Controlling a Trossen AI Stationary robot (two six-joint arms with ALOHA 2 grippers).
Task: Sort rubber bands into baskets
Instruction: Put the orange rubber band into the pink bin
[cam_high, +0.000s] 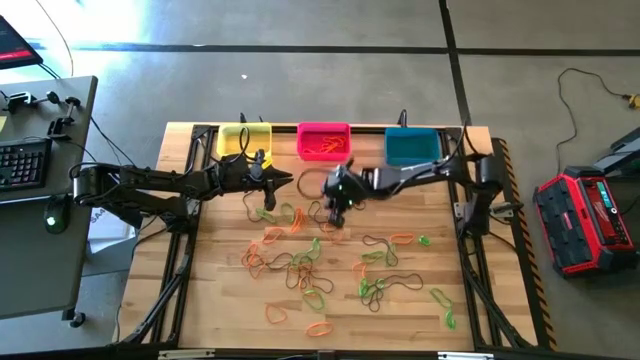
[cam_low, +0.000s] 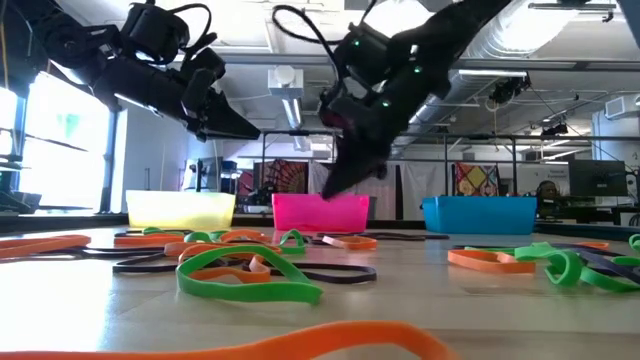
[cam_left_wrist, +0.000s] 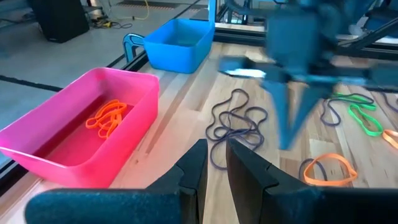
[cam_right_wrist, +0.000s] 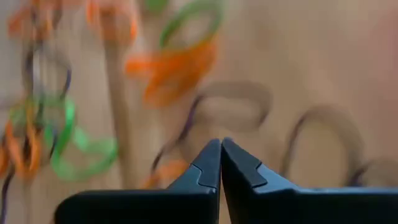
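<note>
Many green, orange and dark rubber bands (cam_high: 300, 265) lie loose across the middle and near part of the wooden table. Three baskets stand along its far edge: yellow (cam_high: 245, 140), pink (cam_high: 324, 130) and teal (cam_high: 411, 147). Several orange bands (cam_left_wrist: 109, 117) lie in the pink basket. My right gripper (cam_high: 335, 212) hangs above the bands in front of the pink basket, pointing steeply down. Its fingertips meet in the right wrist view (cam_right_wrist: 221, 144), and I see nothing between them. My left gripper (cam_high: 285, 180) waits in front of the yellow basket, above the table, with a narrow bare gap between its fingers (cam_left_wrist: 216, 155).
A dark band cluster (cam_left_wrist: 236, 124) lies on the wood between the pink basket and my right gripper. Bare wood shows near the table's left edge (cam_high: 215, 250). A desk with a keyboard (cam_high: 25, 165) stands to the left, and a red case (cam_high: 585, 215) sits on the floor to the right.
</note>
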